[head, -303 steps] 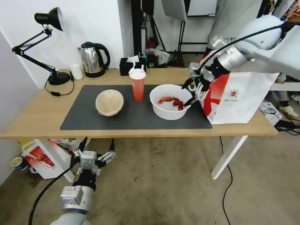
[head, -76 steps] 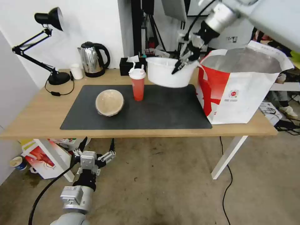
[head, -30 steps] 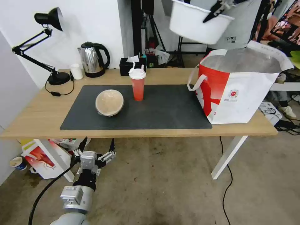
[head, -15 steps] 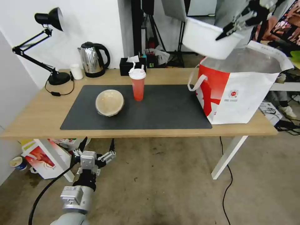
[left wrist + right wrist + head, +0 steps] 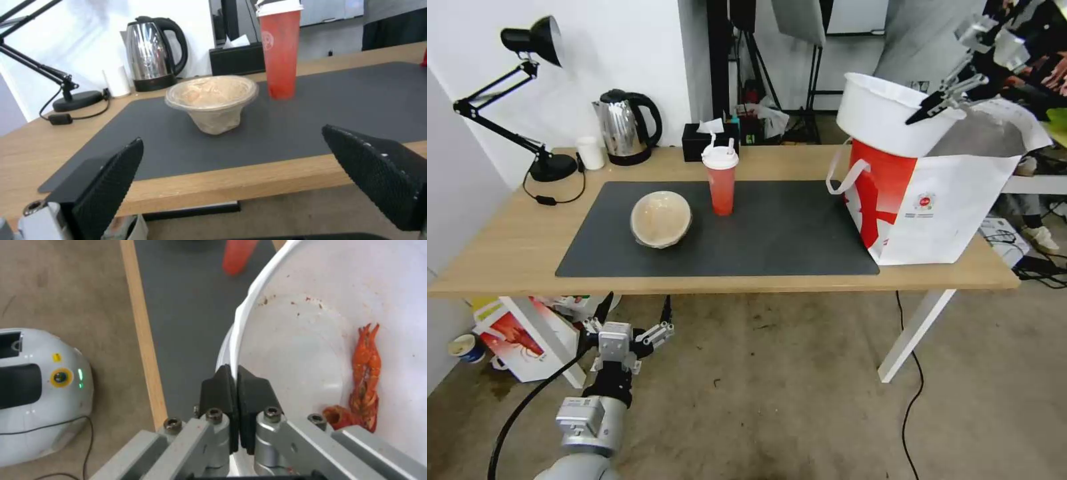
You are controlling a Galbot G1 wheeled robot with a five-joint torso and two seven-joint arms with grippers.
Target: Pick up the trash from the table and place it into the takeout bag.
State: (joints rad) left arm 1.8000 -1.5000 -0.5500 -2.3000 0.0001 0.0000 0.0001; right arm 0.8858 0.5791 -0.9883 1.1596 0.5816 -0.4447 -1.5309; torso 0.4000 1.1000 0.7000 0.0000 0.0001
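The white bowl (image 5: 887, 117) with red shellfish scraps (image 5: 365, 373) hangs in the air at the open mouth of the takeout bag (image 5: 940, 200), its lower part in front of the bag's near upper corner. The right gripper (image 5: 944, 101) holds it by the rim on the side toward the bag; in the right wrist view the jaws are pinched tight on the bowl's wall (image 5: 234, 396), one pad inside and one outside, and the scraps lie against the bowl's inner side close to the pads. The takeout bag stands upright on the right end of the tabletop (image 5: 507, 247), just beside the dark grey mat (image 5: 774, 233), a white loop handle (image 5: 844, 177) hanging off its left side. The red drink cup (image 5: 721, 179) stands upright on the mat, well apart from the bag, and the tan bowl (image 5: 660, 218) sits near it, further left. The left gripper (image 5: 627, 333) is parked in front of the tabletop's front edge, jaws spread wide and holding nothing; its wrist view faces the tan bowl (image 5: 211, 101) and the cup (image 5: 279, 50) across the mat.
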